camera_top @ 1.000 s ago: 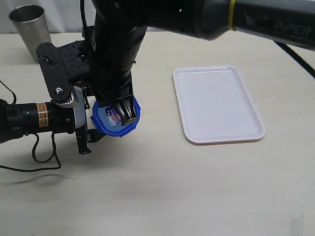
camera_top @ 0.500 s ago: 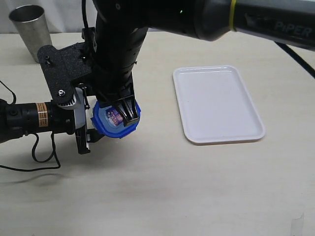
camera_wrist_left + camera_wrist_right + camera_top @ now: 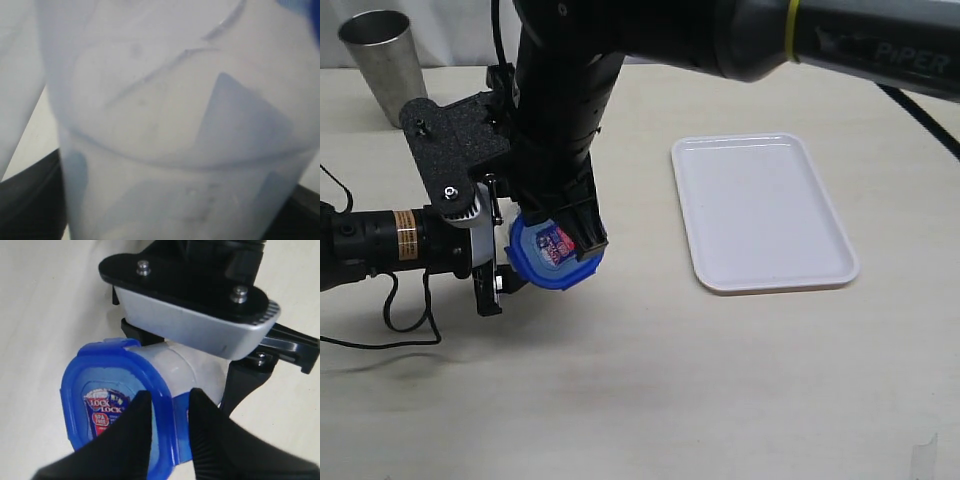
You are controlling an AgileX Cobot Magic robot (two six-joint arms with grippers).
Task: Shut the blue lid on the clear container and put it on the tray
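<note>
The white tray [image 3: 760, 210] lay well apart from the clear container [image 3: 195, 367], which my left pincer [image 3: 490, 252] clamped lying sideways. The blue lid [image 3: 542, 258] sat on its mouth, rim pinched by my right pincer [image 3: 169, 395].

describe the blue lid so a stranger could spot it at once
Start at the flat white rectangular plastic tray and look left, under the black robot arm. The small round bright-blue plastic lid caps a clear plastic container there; it is the only blue thing and carries a red-white-blue sticker.
</note>
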